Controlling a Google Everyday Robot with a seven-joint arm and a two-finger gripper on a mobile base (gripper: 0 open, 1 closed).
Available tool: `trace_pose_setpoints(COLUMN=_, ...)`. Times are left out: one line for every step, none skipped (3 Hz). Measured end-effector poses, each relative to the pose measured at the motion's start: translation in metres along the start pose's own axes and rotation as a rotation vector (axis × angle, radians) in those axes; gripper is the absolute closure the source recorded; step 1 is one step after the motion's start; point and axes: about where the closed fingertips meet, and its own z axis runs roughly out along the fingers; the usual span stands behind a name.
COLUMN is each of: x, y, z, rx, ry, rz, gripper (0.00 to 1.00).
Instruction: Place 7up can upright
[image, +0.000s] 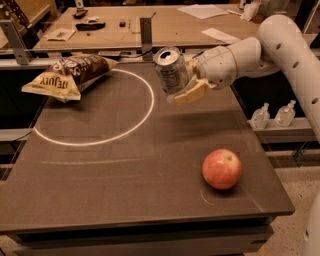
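Silver can (171, 70), nearly upright, hangs at upper centre of frame, gripped in my hand (186, 86) above the worktop (125, 180). I would level it, lower it straight down, and release once its base sits flat.

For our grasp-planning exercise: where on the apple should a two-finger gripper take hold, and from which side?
Probably the apple across its middle, from above: it is round and stands alone, sides free. The gripper hangs over the far part of the table, shut on the 7up can.
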Motion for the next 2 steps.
trace_pose_setpoints(x=0.0056, y=0.0051, z=0.0008, rx=0.021, ry=-0.044, rz=0.037, gripper=1.0)
trace_pose_setpoints(x=0.0056, y=0.0047, z=0.0017, rx=0.021, ry=-0.043, rz=0.037, gripper=1.0)
